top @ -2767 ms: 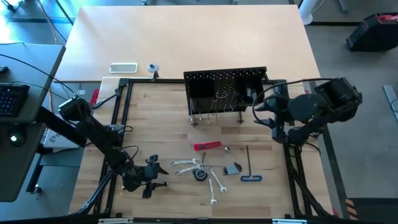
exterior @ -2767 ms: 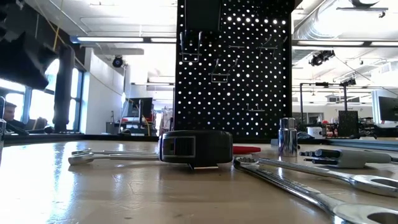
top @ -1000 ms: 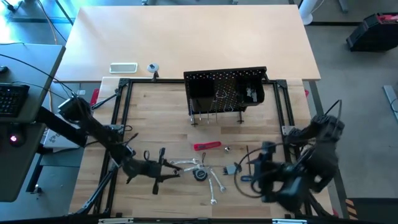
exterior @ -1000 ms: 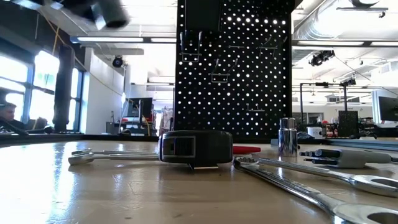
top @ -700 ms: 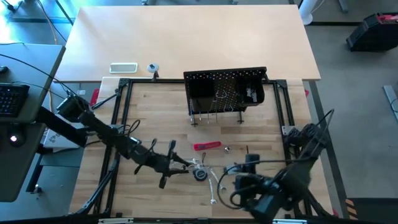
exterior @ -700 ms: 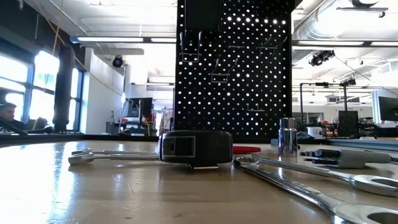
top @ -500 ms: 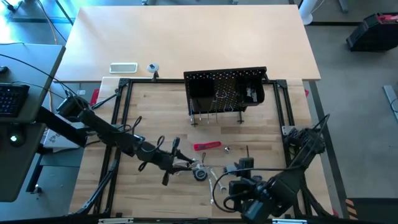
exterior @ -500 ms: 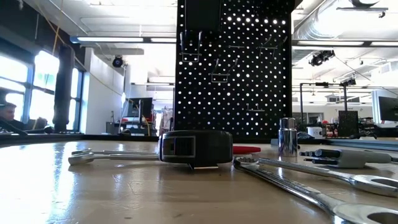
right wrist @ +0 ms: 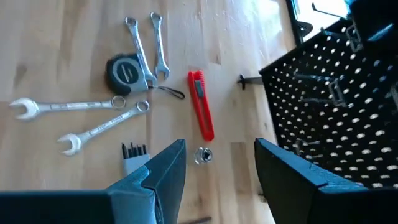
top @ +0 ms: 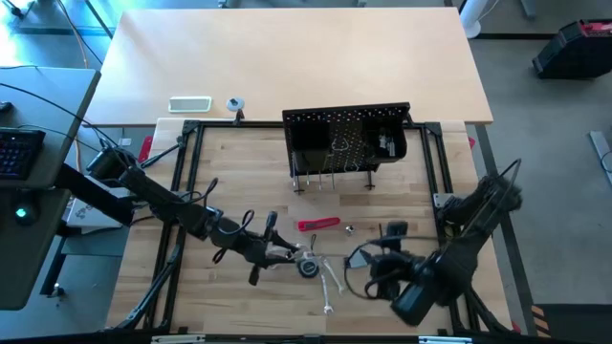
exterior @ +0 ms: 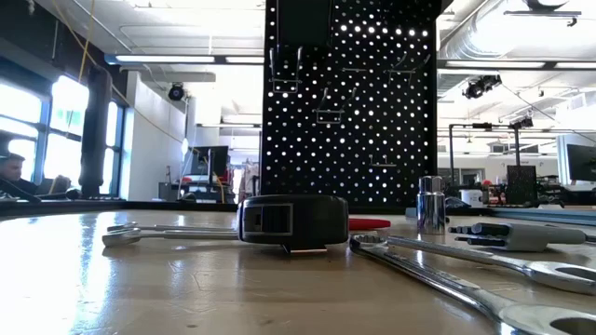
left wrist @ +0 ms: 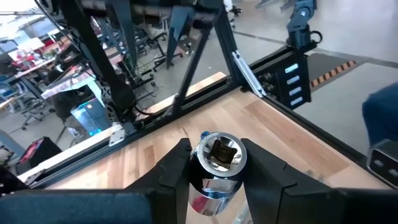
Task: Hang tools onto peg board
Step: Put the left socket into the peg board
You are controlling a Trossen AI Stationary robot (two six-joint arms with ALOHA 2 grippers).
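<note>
Near bench (top: 239,182) centre, left end effector (left wrist: 214,171) clamped on silver socket (left wrist: 217,163). Right end effector (right wrist: 217,163) part open, empty, above red-handled tool (right wrist: 201,113) + wrenches (right wrist: 93,118). Peg board (top: 346,140) upright behind.

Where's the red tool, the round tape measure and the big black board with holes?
red tool (right wrist: 201,114): right wrist view, middle of its body.
tape measure (right wrist: 127,71): right wrist view, its round black face.
peg board (exterior: 352,102): low view, its holed front panel.

Wooden table (top: 239,172) with scattered wrenches (top: 330,284), peg board (top: 346,139)
</note>
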